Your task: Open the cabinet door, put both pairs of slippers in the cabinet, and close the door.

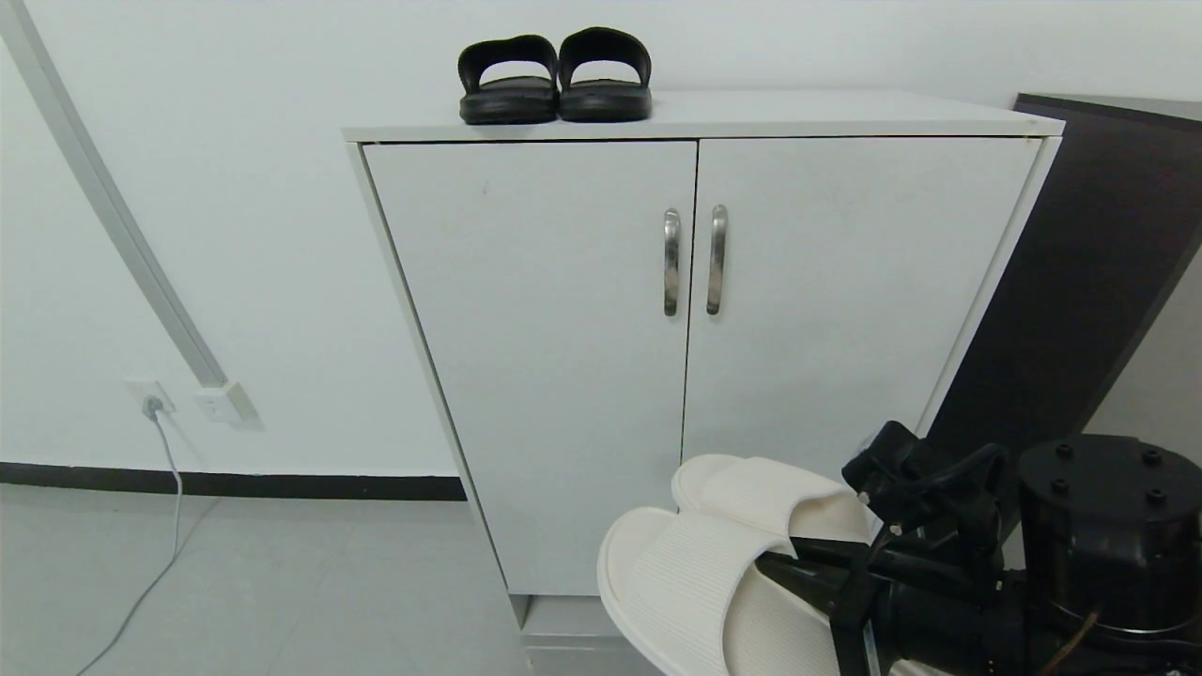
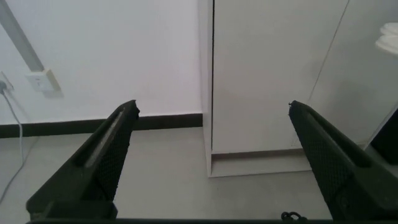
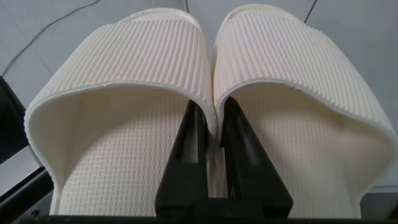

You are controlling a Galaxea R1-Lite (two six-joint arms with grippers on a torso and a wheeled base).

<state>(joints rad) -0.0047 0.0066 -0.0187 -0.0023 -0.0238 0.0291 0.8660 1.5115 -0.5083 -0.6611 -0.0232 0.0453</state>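
right end effector point(image 3: 211, 118) is clamped on the white slippers point(image 3: 124, 93). Its fingers point(image 3: 186, 162) sit almost together and pinch the two inner side walls where the pair meets, so one grip carries both (only thin walls are held, so I'd expect some wobble). Toes point away from the wrist, toward the cabinet point(image 1: 526, 376) just ahead of it

both doors are shut. The handles point(image 1: 671, 261) are above and ahead of the right end effector, near the door seam. Black slippers point(image 1: 554, 80) sit side by side on the cabinet top point(image 1: 845, 113), well above both end effectors and untouched

left end effector point(image 2: 212, 107) is open wide with nothing between the fingers. The cabinet's lower left corner is straight ahead of it, with the floor point(image 2: 168, 162) below

my read: the white pair is parked low and off the door faces to leave swing room, and the free left side takes a handle. Door opening hasn't begun

pose: right arm is low, forearm roughly level, coming in from the robot's right with the wrist in line with the slippers. Left arm is also low, aimed forward at the cabinet base, well under handle height, so it needs a lift before any pull
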